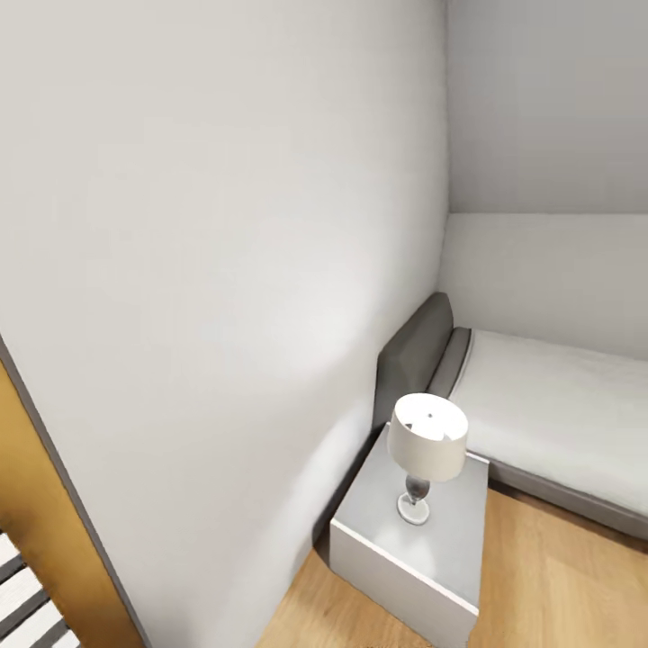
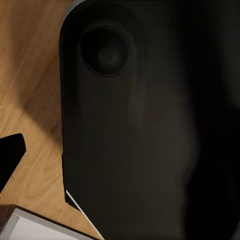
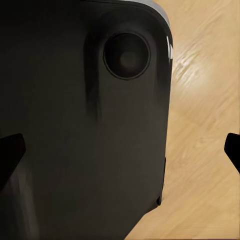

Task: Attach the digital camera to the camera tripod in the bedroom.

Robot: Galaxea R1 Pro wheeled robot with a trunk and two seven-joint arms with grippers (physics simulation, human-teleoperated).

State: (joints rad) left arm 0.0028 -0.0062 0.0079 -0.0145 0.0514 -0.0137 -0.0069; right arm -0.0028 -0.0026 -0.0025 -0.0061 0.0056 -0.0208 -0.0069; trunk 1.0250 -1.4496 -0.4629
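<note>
Room: bedroom corner, pale grey wall (image 1: pixel 207 270) fills left and centre of frame.
Lamp: white-shade lamp (image 1: pixel 427 450) on grey nightstand (image 1: pixel 396 558), lower centre.
Bed: bed (image 1: pixel 558 405) at right, grey headboard.
Door: oak door (image 1: pixel 36 504), lower left.
Floor: wood floor (image 1: pixel 558 585) along bottom.
Camera/tripod: can't place, not seen.
Left gripper (image 2: pixel 10 160): one dark fingertip, jaws can't tell.
Right gripper (image 3: pixel 120 150): fingertips at both frame edges, jaws spread wide, holding nothing.

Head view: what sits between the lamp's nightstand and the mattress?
The grey bed frame runs between the nightstand bearing the lamp and the white mattress. Nearer the camera, the stretch is bare wood floor.
</note>
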